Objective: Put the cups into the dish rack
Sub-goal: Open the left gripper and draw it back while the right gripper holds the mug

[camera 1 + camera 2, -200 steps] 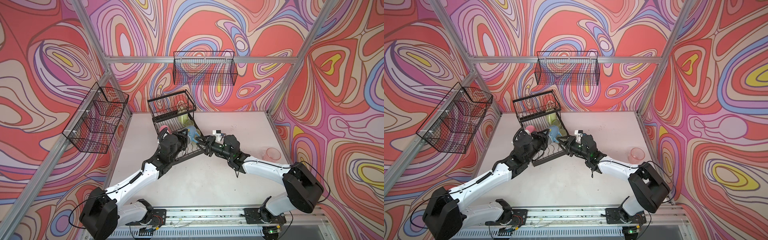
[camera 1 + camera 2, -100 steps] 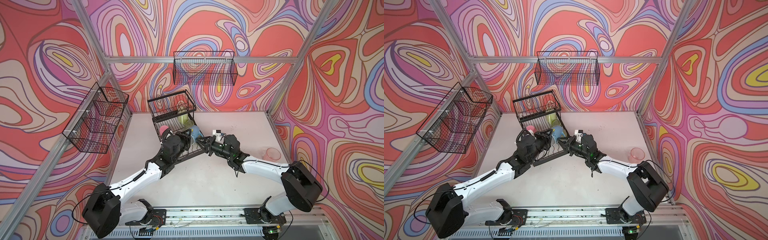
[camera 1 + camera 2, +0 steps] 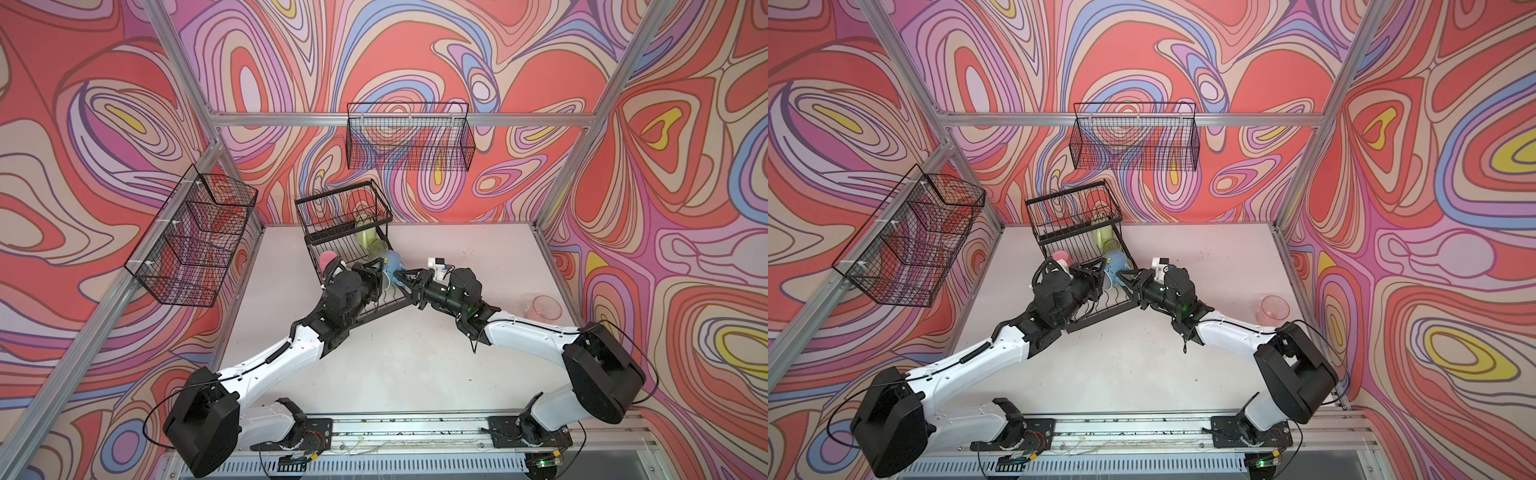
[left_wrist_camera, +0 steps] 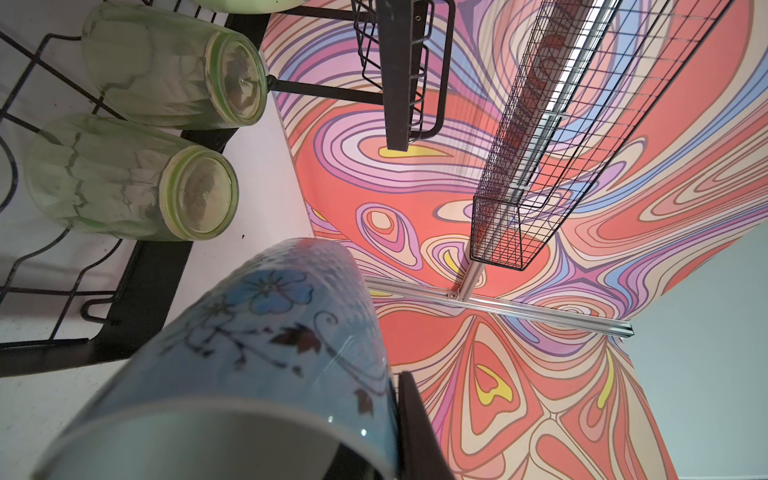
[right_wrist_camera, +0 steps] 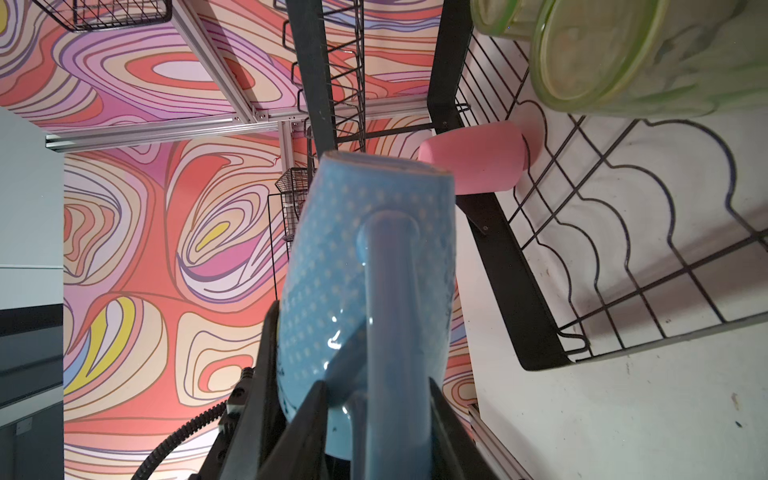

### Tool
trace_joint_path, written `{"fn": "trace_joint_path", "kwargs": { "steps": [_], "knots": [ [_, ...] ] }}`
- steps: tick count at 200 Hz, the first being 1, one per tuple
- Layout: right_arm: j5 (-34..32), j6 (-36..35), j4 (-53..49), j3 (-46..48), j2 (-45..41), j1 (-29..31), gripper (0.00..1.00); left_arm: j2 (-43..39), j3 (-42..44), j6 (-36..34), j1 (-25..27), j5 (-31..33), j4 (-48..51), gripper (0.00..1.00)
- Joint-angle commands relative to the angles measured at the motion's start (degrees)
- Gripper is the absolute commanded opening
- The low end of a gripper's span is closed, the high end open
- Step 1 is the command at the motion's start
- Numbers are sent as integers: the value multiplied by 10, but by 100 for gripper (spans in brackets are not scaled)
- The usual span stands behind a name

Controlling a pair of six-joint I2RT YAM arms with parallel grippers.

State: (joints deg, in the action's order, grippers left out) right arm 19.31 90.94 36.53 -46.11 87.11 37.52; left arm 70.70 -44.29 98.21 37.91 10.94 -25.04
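The blue mug [image 3: 390, 266] [image 3: 1115, 266] hangs tilted over the front right edge of the black dish rack [image 3: 386, 309] [image 3: 1100, 318]. My left gripper [image 3: 380, 271] [image 4: 386, 436] is shut on its rim, one finger inside and one outside the wall. My right gripper [image 3: 401, 276] [image 5: 376, 386] stands open with a finger on each side of the mug's handle [image 5: 395, 291]. Inside the rack lie an opaque pink tumbler [image 3: 326, 259] [image 5: 473, 158], two clear green tumblers [image 4: 166, 62] [image 4: 124, 178] and a pale yellow-green mug [image 3: 365, 237]. A clear pink tumbler [image 3: 542, 307] [image 3: 1273, 309] stands on the table at the right.
A fine-mesh black basket [image 3: 409, 137] hangs on the back wall, and another basket [image 3: 195, 241] on the left wall. The rack's raised upper basket [image 3: 340, 208] stands over its far end. Aluminium frame posts run along the walls.
My left arm has shifted slightly to the right with the blue mug, bringing it against the right gripper. The right arm has hardly moved.
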Motion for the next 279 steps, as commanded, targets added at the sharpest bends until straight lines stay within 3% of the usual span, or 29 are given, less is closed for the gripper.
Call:
{"fn": "trace_joint_path", "kwargs": {
  "steps": [1,48,115,147,221,250,279],
  "knots": [
    [-7,-2,9,9,-11,-4,38,-21,-3,10,5,-2,-50,0],
    [-7,0,15,9,-11,-7,32,-22,-4,18,9,0,-48,0],
    [-15,2,34,17,-16,-7,0,-5,-8,23,16,-6,-55,0],
    [-23,-13,38,19,-22,-7,0,4,-6,24,16,-15,-62,1],
    [-82,-115,1,1,-63,-7,0,9,3,18,16,-33,-62,49],
    [-109,-181,-26,-11,-83,-7,0,3,1,8,16,-40,-41,60],
    [-133,-245,-59,-11,-106,-7,0,-11,-13,-23,16,-56,20,65]
  ]
}}
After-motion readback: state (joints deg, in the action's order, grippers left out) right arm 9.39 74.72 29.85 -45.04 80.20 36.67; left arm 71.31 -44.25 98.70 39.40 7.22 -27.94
